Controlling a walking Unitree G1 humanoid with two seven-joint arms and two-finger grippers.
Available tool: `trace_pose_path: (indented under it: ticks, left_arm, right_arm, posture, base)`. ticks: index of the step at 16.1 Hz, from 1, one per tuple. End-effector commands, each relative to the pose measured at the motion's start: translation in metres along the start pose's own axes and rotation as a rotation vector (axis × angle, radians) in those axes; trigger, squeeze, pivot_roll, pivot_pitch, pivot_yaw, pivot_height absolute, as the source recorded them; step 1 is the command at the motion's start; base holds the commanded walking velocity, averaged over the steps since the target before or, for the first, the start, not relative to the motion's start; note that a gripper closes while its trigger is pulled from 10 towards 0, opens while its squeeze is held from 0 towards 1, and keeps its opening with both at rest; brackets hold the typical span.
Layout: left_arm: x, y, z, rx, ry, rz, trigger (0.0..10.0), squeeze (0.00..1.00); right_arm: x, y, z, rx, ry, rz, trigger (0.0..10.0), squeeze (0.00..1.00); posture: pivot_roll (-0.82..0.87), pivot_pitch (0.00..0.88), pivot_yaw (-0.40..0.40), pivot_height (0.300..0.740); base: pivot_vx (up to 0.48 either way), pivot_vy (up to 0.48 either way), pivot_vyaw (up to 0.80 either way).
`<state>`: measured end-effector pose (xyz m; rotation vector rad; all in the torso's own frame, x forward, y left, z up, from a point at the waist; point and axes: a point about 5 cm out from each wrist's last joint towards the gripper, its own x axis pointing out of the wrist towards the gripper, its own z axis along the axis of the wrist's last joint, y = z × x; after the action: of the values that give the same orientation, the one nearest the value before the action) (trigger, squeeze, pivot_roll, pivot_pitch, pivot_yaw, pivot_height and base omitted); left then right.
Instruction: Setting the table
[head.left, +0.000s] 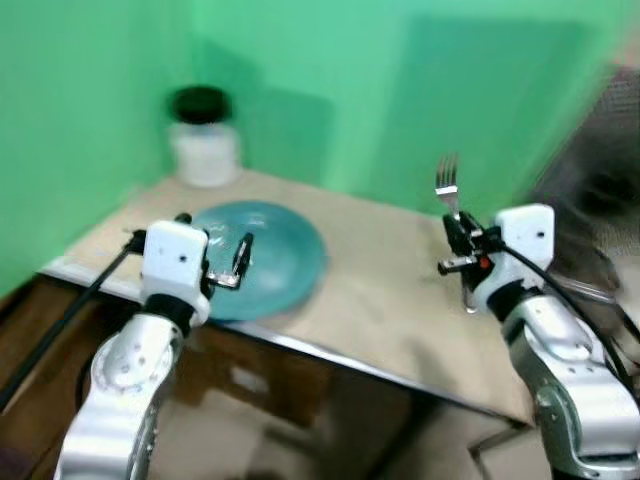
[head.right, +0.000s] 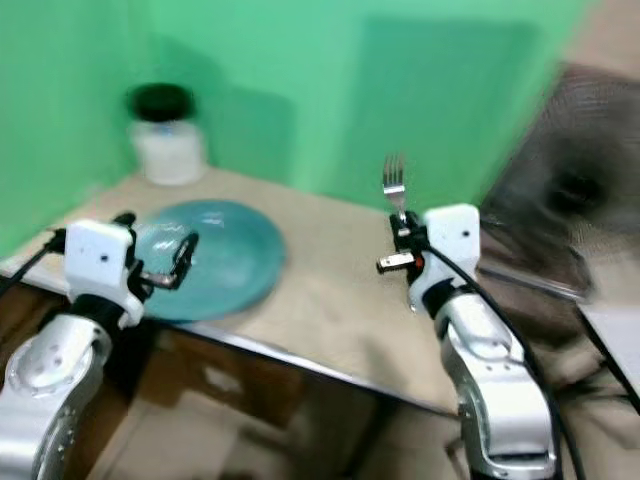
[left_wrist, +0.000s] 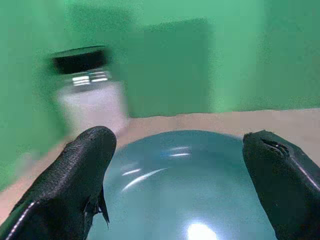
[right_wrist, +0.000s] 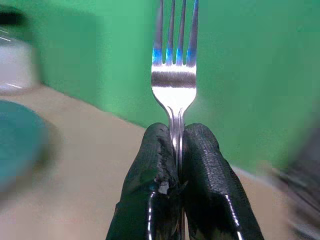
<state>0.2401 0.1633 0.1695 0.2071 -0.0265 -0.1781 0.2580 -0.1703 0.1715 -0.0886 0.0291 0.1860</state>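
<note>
A blue-green plate (head.left: 262, 255) lies on the tan table (head.left: 380, 290), toward its left front edge. My left gripper (head.left: 237, 262) is open and hovers over the plate's near rim; the left wrist view has the plate (left_wrist: 185, 190) between the two black fingers (left_wrist: 75, 185). My right gripper (head.left: 452, 228) is shut on a silver fork (head.left: 447, 185), held upright with its tines up, above the table's right side. The right wrist view has the fork (right_wrist: 174, 80) pinched between the black fingertips (right_wrist: 200, 150).
A white jar with a black lid (head.left: 204, 138) stands at the table's back left corner against the green wall. A dark blurred object (head.left: 600, 190) sits at the far right. The table's metal front edge (head.left: 300, 345) runs below the plate.
</note>
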Motion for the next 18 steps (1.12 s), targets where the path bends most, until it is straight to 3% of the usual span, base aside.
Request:
trace_pose_path:
  ticks: [1,5,8,15,18]
  left_arm:
    - [0.002,0.0,0.009,0.021,-0.032,-0.01,10.0,0.2]
    - [0.004,-0.002,0.013,0.007,-0.042,-0.03,10.0,0.2]
    - [0.009,-0.004,0.012,-0.053,-0.036,-0.028,10.0,0.2]
    - [0.01,-0.007,0.013,-0.07,-0.042,-0.034,10.0,0.2]
    - [0.011,-0.006,0.013,-0.06,-0.041,-0.03,10.0,0.2]
  right_arm:
    - [-0.002,-0.008,0.001,0.003,-0.013,-0.027,10.0,0.0]
    - [-0.004,-0.006,0.002,0.028,-0.011,-0.063,10.0,0.0]
    - [-0.004,-0.005,0.005,0.043,-0.019,-0.079,10.0,0.0]
    - [-0.007,0.001,0.007,0.069,-0.016,-0.098,10.0,0.0]
    - [-0.006,0.002,0.009,0.088,-0.013,-0.11,10.0,0.0]
  posture:
    - [0.04,0.0,-0.085,0.74]
    - [0.03,0.0,-0.072,0.74]
    - [0.01,0.0,-0.058,0.74]
    - [0.0,0.0,-0.055,0.74]
    - [0.0,0.0,-0.053,0.74]
  base:
    - [0.0,0.0,-0.8]
    - [0.0,0.0,-0.8]
    - [0.0,0.0,-0.8]
    - [0.0,0.0,-0.8]
    - [0.0,-0.48,-0.8]
